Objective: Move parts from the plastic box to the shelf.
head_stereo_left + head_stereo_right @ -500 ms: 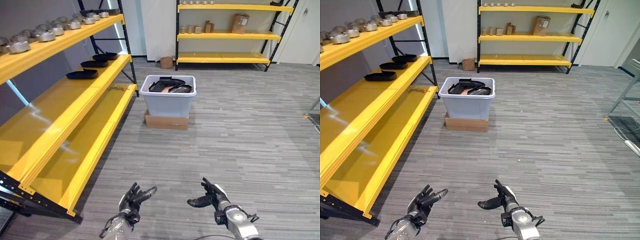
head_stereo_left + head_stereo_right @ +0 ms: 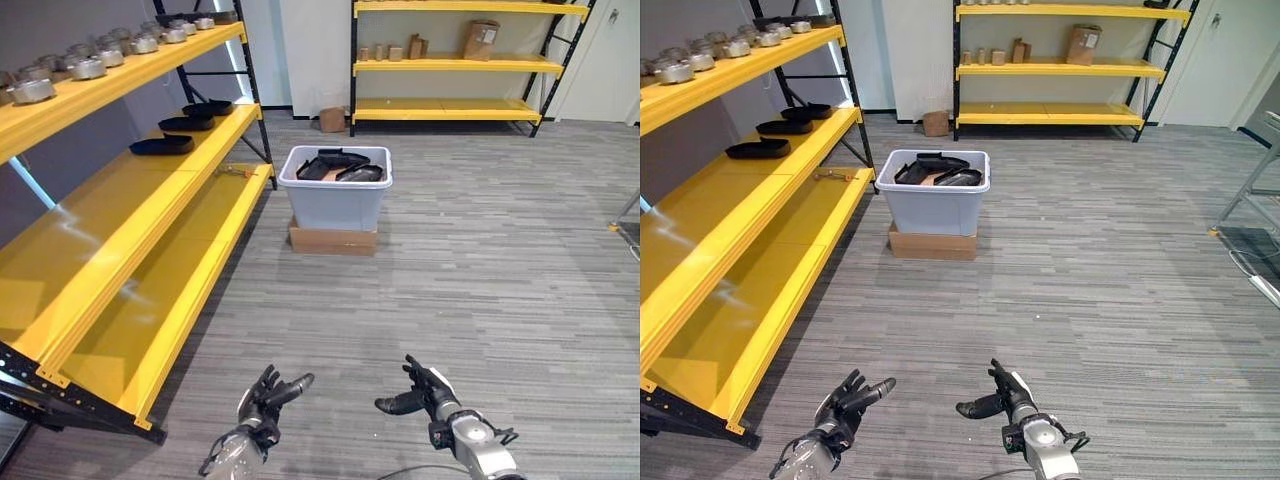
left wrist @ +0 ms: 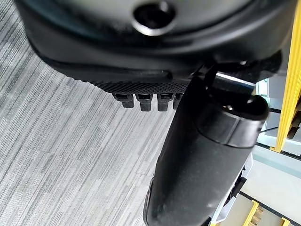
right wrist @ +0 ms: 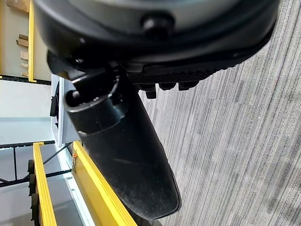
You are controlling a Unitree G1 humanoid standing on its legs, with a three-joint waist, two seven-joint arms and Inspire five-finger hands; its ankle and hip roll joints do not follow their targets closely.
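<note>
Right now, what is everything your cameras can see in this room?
Plastic box: one, grey-white, on the floor ahead, resting on a flat cardboard base.
Black parts: several, piled inside the box.
Black parts on shelf: three, middle level of the yellow shelf at left.
Metal parts: a row, silver, on its top level.
Far shelf: one, yellow, against the back wall, holding small brown boxes.
Cardboard box: one, brown, on the floor by the far shelf.
Left hand: dark, open, low in view.
Right hand: dark, open, beside it.

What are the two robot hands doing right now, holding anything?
Left robot hand: open, fingers relaxed, holding nothing.
Right robot hand: open, fingers relaxed, holding nothing.
</note>
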